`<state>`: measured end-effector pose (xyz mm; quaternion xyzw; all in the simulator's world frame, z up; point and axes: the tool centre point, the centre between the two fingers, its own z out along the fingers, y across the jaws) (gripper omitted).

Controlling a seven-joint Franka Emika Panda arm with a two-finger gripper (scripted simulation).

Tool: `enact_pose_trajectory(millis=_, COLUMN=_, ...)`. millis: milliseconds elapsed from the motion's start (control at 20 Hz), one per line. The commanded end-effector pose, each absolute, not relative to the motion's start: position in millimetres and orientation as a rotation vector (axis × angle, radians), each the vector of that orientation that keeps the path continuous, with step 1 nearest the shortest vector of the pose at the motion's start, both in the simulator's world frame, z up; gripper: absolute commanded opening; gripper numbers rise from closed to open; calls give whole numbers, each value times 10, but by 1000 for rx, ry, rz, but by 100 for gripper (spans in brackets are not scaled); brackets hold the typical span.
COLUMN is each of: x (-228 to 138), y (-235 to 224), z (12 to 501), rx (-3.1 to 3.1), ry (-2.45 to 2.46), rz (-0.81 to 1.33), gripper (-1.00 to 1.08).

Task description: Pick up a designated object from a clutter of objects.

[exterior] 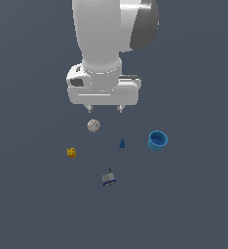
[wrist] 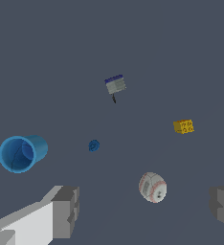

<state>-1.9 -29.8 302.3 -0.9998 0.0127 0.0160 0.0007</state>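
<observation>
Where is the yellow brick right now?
The yellow brick lies alone at the exterior view's left of the clutter, nearest the baseball, clear of the open gripper.

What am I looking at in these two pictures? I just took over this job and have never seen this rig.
These are simulator renders of one robot arm. The exterior view shows the white arm hanging over a grey surface, its gripper open and holding nothing. The wrist view looks down from the arm itself, so the grey blocks at its edge are the gripper's fingers.

Five small things lie apart on the surface: a baseball nearest the gripper, a small blue cone, a blue cup on its side, a grey-blue gadget, and the tiny yellow brick, which is the one to pick up.
</observation>
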Motion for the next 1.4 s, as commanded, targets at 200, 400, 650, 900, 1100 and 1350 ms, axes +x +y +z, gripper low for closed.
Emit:
enact_pose_trajectory(millis=200, x=95, y=-498, z=2761, rx=-3133, ry=-8, rz=45, gripper=100)
enact_pose_trajectory(millis=400, x=187, y=-704, z=2498, rx=-3127, ry=-55, rz=37, gripper=100)
enact_pose_trajectory(millis=650, x=287, y=-1058, z=2053, rx=-3121, ry=-130, rz=24, gripper=100)
enact_pose_trajectory(millis=900, x=321, y=-1449, z=1564, rx=-3119, ry=-209, rz=12, gripper=100)
enact_pose_trajectory(millis=1100, x=301, y=-1713, z=1234, rx=-3119, ry=-261, rz=6, gripper=100)
enact_pose_trajectory(millis=1350, x=253, y=-1949, z=934, rx=-3121, ry=-308, rz=2, gripper=100)
